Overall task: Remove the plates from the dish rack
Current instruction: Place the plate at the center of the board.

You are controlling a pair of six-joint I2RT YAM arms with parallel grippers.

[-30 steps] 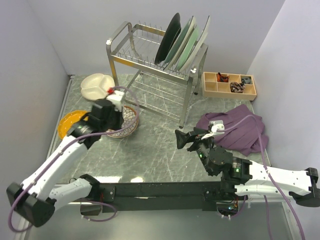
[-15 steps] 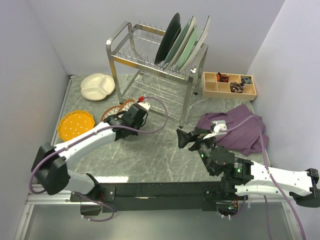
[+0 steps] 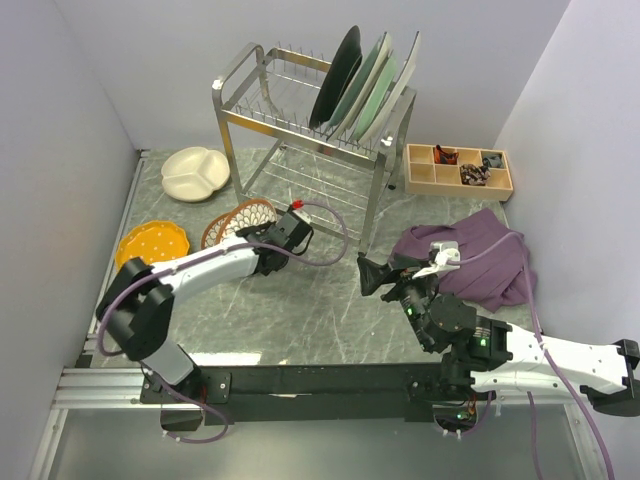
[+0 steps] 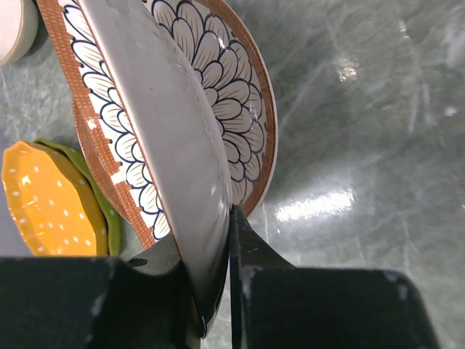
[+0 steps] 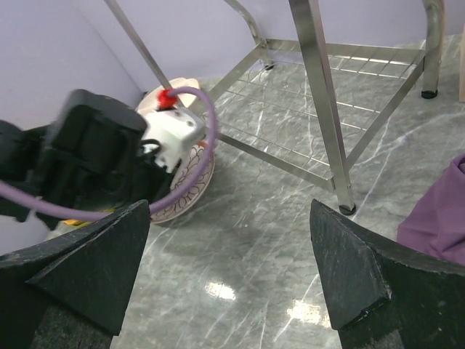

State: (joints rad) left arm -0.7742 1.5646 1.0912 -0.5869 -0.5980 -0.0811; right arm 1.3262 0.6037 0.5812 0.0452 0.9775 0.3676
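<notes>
From above, the left arm reaches farther right than a second ago, and the brown petal-patterned plate (image 3: pixel 238 220) has been lowered toward the tabletop (image 3: pixel 310 300) and is held tilted before the dish rack (image 3: pixel 290 125). The left fingers (image 3: pixel 268 238) pinch its rim. The right fingers (image 3: pixel 372 275) hang spread wide, holding nothing. A dark plate (image 3: pixel 337 75), two pale green plates (image 3: pixel 366 85) and a white plate (image 3: pixel 402 80) stand upright in the rack's top tier. The cream divided plate (image 3: pixel 195 172) and orange dotted plate (image 3: pixel 150 247) lie at the left.

At the left wrist, the fingers (image 4: pixel 251 254) are clamped narrowly on the brown plate's rim (image 4: pixel 218 109).

At the right wrist, both fingers (image 5: pixel 80 269) stand far apart above bare tabletop.
</notes>
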